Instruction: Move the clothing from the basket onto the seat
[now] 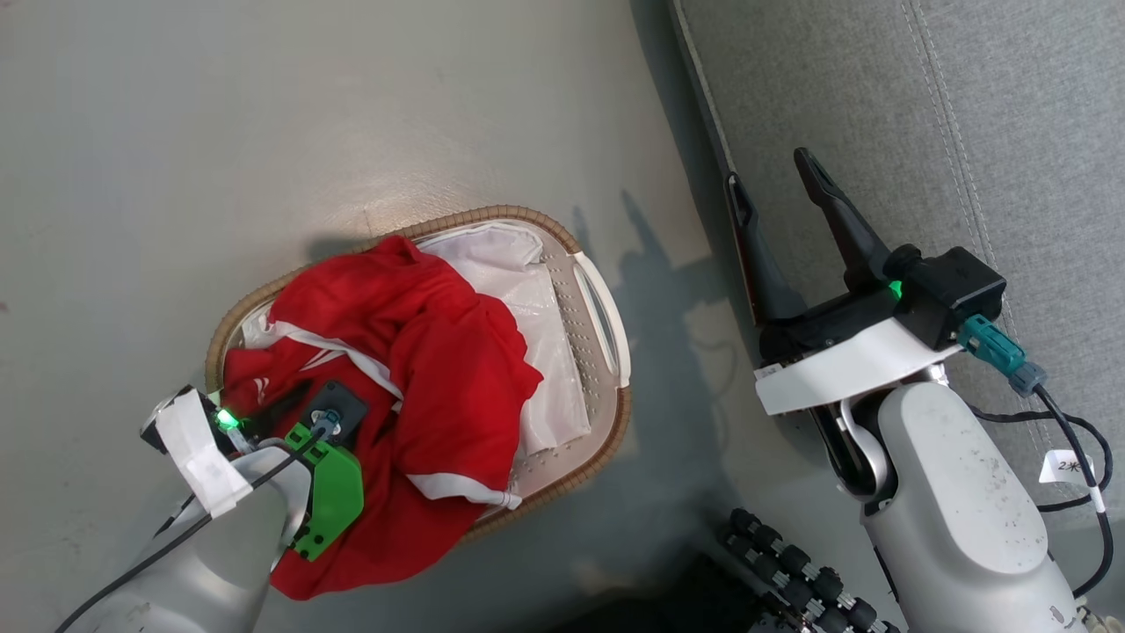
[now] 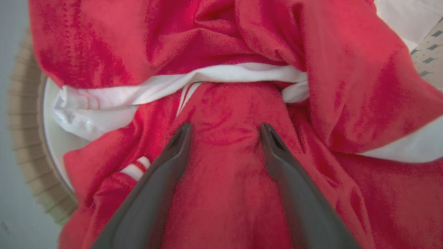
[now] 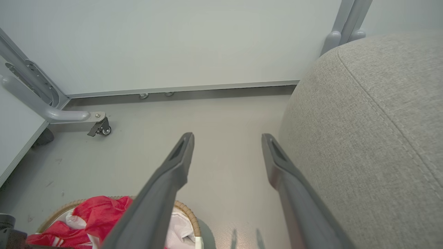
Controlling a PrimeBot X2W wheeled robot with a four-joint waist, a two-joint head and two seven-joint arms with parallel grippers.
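The basket point(image 1: 492, 214) stands on the floor left of the seat point(image 1: 879, 105). The red clothing point(image 1: 422, 352) lies heaped in it and spills over its near rim. My left gripper point(image 2: 225, 129) is open and points down into the heap. Its fingertips point(image 2: 181, 133) rest on the clothing point(image 2: 346, 69), with a hump of red fabric between them and nothing clamped. A white stripe runs just beyond the tips. My right gripper point(image 1: 772, 171) hangs open and empty over the front edge of the seat point(image 3: 373, 121). The basket point(image 3: 187, 211) with the clothing point(image 3: 100, 211) lies at its lower left.
A thin white plastic liner point(image 1: 536, 299) covers the right half of the basket. My wheeled base point(image 1: 791, 571) sits near the seat's foot. A metal frame on a caster point(image 3: 100, 128) and a pale wall panel point(image 3: 173, 41) bound the floor beyond.
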